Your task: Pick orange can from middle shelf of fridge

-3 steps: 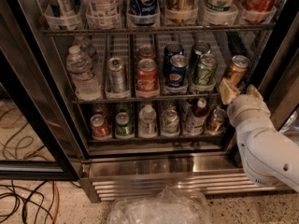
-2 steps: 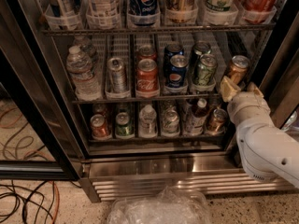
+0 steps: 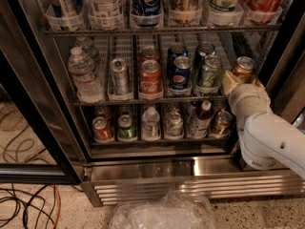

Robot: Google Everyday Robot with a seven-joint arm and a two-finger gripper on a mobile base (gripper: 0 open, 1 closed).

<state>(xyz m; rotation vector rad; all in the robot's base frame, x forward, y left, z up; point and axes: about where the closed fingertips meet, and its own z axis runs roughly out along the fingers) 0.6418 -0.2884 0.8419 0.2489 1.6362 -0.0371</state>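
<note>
The white arm (image 3: pixel 274 140) is extending in from the right, and the end effector (image 3: pixel 242 84) is sitting right up against the orange can (image 3: pixel 245 66), low on the can's front. From where I am standing I cannot tell how far open it is, or whether it is actually gripping the can or only pressing beside it. The can is standing upright just behind and a little above the end effector, in the last lane of the bench (image 3: pixel 143 100), which here is the middle wire shelf of the fridge (image 3: pixel 143 171). So I am judging the approach as done and the lift and pull-out as what is left, since the can is looking as if it is resting on the rack, not yet carried clear. Just to the end effector's left a green-and-silver can (image 3: pixel 209 72) is standing, then a blue Pepsi can (image 3: pixel 181 73), a red Coca-Cola can (image 3: pixel 150 78), a plain silver can (image 3: pixel 119 76) and, farthest from it, a water bottle (image 3: pixel 85 75). Above the end effector the top rack (image 3: pixel 157 30) is holding cans in clear holders, and below it a lower rack (image 3: pixel 157 140) is carrying more cans and small bottles. The dark-framed door (image 3: pixel 57 142) is hanging open well off to the end effector's left. Cables (image 3: pixel 21 206) are trailing over the speckled floor (image 3: pixel 66 216) there, and a crumpled clear plastic bag (image 3: pixel 162 213) is lying far below it, in front of the steel base grille (image 3: pixel 200 187).
</note>
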